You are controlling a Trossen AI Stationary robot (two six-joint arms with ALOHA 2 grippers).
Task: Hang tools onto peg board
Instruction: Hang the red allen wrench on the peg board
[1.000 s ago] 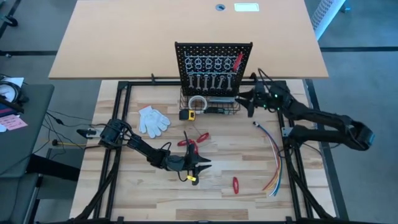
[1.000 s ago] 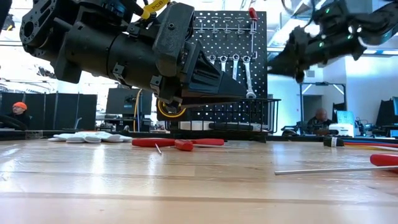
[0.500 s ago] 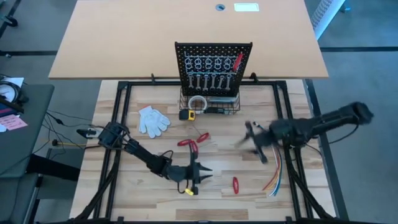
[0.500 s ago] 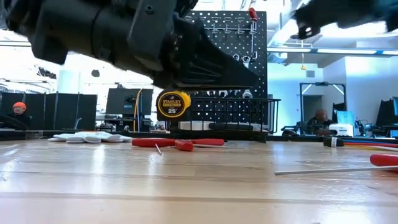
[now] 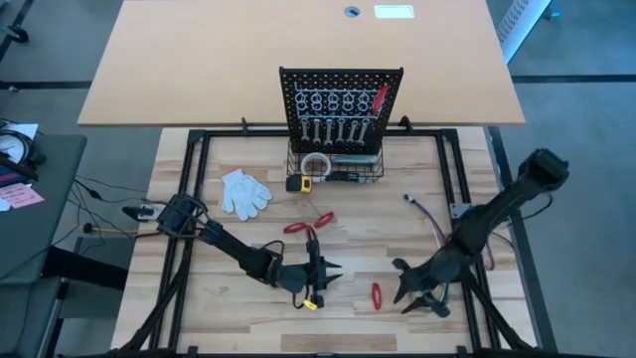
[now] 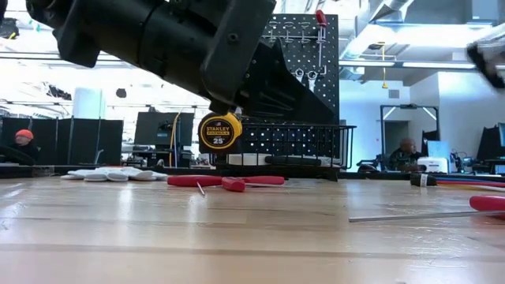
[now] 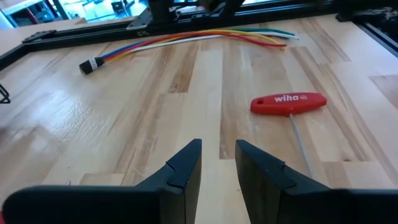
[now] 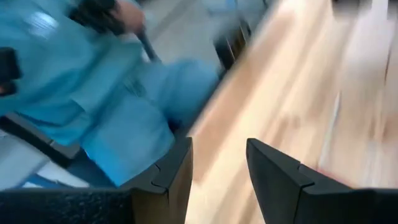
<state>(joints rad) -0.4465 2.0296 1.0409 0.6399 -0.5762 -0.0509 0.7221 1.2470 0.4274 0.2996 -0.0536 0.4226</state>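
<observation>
The right gripper [image 5: 409, 295] has been swung from the peg board [image 5: 341, 104] down to the red T-handle tool [image 5: 378, 295] on the counter [image 5: 348, 244], jaws open, empty. A pickup seems next. The left gripper [image 5: 320, 276], jaws narrowly parted, holds nothing nearby.

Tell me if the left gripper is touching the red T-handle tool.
Apart. The left wrist view shows bare wood between the left gripper and the red T-handle tool.
</observation>
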